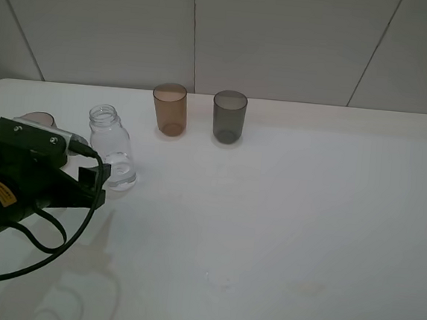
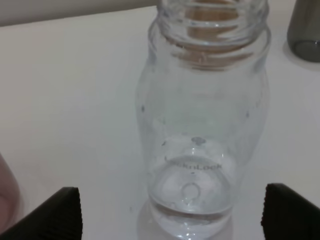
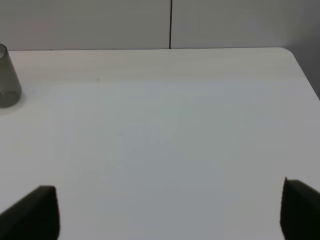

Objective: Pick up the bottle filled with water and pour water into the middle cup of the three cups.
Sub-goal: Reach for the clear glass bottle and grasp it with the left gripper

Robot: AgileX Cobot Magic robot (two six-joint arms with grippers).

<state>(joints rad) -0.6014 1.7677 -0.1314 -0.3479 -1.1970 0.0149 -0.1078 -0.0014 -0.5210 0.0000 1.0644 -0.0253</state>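
**Left gripper lined up on the bottle, fingers wide**

The left gripper [image 1: 97, 186] sits low over the table [image 1: 304, 235] at the near left, and its 2 fingers [image 2: 65, 212] are spread wide. The bottle [image 2: 200, 125] stands upright, uncapped, dead centre at the mouth of that gap. Bare table shows on both sides of it, so neither finger touches it. From the high view the bottle is just beyond the fingertips.

The pink cup [image 1: 37, 120] peeks out behind the gripper's body, left of the bottle. The amber cup [image 1: 169, 109] is farther back and to the right, with the grey cup [image 1: 228, 116] beside it, a gap between them.

The right gripper [image 3: 170, 215] hangs over open table, fingers spread just as wide with nothing between them, and the grey cup is well off to one side.
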